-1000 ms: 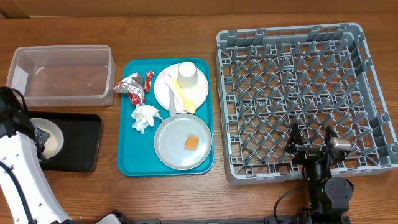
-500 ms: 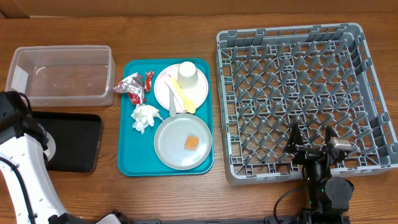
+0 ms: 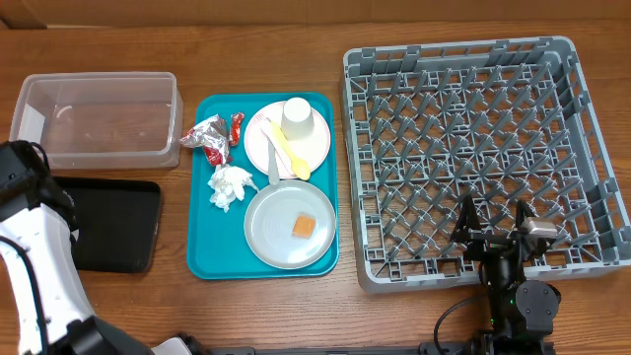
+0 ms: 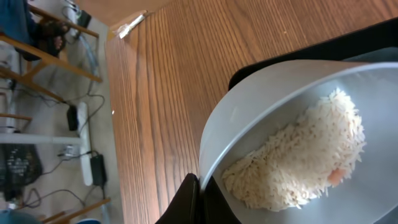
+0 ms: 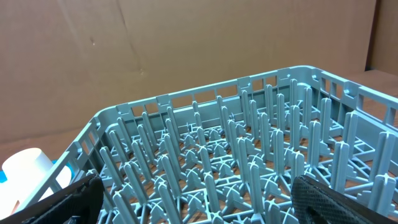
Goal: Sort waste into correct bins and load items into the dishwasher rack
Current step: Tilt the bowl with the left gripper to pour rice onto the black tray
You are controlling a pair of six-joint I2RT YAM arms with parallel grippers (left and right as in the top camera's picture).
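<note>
In the left wrist view my left gripper point(image 4: 200, 200) is shut on the rim of the small grey-white bowl point(image 4: 273, 93). The bowl holds white rice point(image 4: 298, 158) with an orange bit point(image 4: 336, 177) and hangs by the edge of the black tray point(image 4: 323, 50). From overhead my left arm point(image 3: 30, 247) hides the bowl. The teal tray point(image 3: 202, 247) carries foil wrappers point(image 3: 209, 136), a napkin point(image 3: 230, 185), a pink plate point(image 3: 315, 148) with white cup point(image 3: 299, 120) and yellow spoon point(image 3: 289, 153), and a grey plate point(image 3: 271, 232) with an orange cube point(image 3: 304, 226). My right gripper point(image 3: 496, 232) stands open over the near edge of the dishwasher rack point(image 3: 483, 118).
The clear tub point(image 3: 99, 118) stands at the back left, behind the black tray point(image 3: 113, 225). In the right wrist view the rack's pegs point(image 5: 236, 155) fill the space between my fingers point(image 5: 336, 199). The table's left edge and the floor show in the left wrist view.
My left arm has shifted over the left end of the black tray, and the bowl that showed there from overhead is now hidden under it. The right arm has not moved.
</note>
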